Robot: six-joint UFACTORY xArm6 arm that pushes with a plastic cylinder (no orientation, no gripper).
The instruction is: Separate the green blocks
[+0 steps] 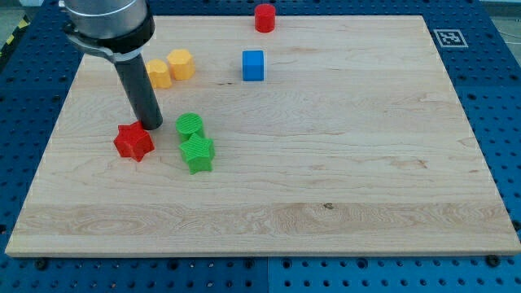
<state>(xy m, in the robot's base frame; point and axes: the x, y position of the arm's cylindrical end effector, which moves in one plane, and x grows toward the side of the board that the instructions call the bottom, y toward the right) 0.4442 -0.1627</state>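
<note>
Two green blocks touch each other left of the board's middle: a green cylinder (pixel 190 125) and, just below it, a green star (pixel 198 153). My tip (pixel 151 124) rests on the board to the left of the green cylinder, with a small gap between them. The tip is just above and to the right of a red star (pixel 133 142), close to it or touching it.
Two yellow blocks (pixel 159 73) (pixel 181 64) stand side by side at the view's upper left. A blue cube (pixel 253 65) is right of them. A red cylinder (pixel 264 17) stands at the board's top edge. The wooden board (pixel 326 163) lies on a blue pegboard table.
</note>
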